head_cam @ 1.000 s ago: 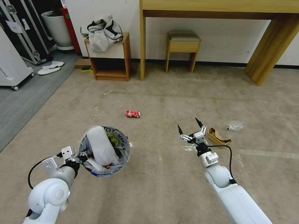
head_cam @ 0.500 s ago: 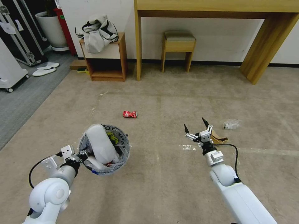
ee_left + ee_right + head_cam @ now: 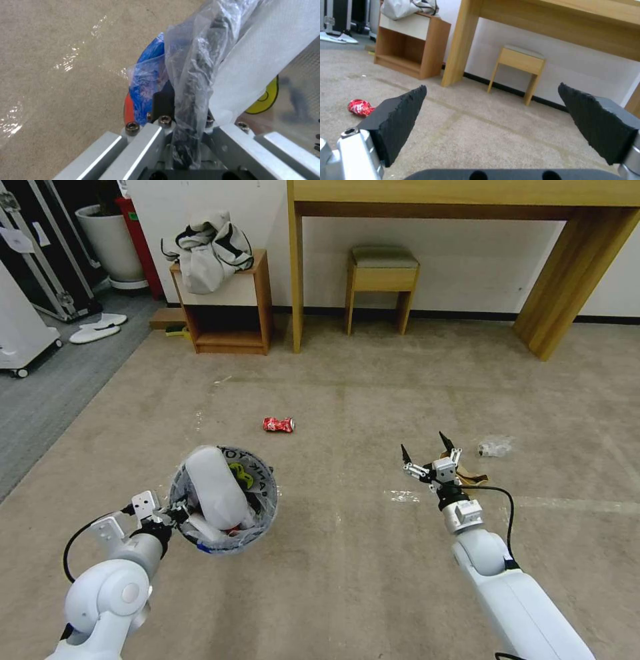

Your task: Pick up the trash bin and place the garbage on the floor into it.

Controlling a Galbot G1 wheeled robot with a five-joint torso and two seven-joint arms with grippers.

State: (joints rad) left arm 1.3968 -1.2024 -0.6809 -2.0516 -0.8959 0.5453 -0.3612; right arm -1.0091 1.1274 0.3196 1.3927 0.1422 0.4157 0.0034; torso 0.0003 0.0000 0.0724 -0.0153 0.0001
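Observation:
The trash bin (image 3: pixel 257 513), lined with a clear bag, hangs just above the floor (image 3: pixel 347 580) at the lower left, and my left gripper (image 3: pixel 175 511) is shut on its near rim. A white slipper (image 3: pixel 213 488) stands tilted inside it. In the left wrist view the fingers clamp the bag-covered rim, with the blue band (image 3: pixel 148 75) beyond them. My right gripper (image 3: pixel 425 444) is open, low over the carpet, right beside the brown cardboard scrap (image 3: pixel 472 475), which it partly hides. A clear plastic wad (image 3: pixel 495 447) lies just beyond. The red soda can (image 3: pixel 278 425) (image 3: pixel 360 107) lies mid-floor.
A wooden cabinet (image 3: pixel 230 313) with clothing on top, a stool (image 3: pixel 381 280) and a long desk (image 3: pixel 567 280) line the far wall. Grey flooring (image 3: pixel 40 400) with a pair of white slippers (image 3: pixel 97 328) and a white planter pot (image 3: pixel 107 240) is at the left. Tape lines (image 3: pixel 573 505) cross the carpet.
The head camera shifted a little early on. My right gripper has edged to the right, closer to the cardboard scrap, still open. The left arm holds the bin where it was.

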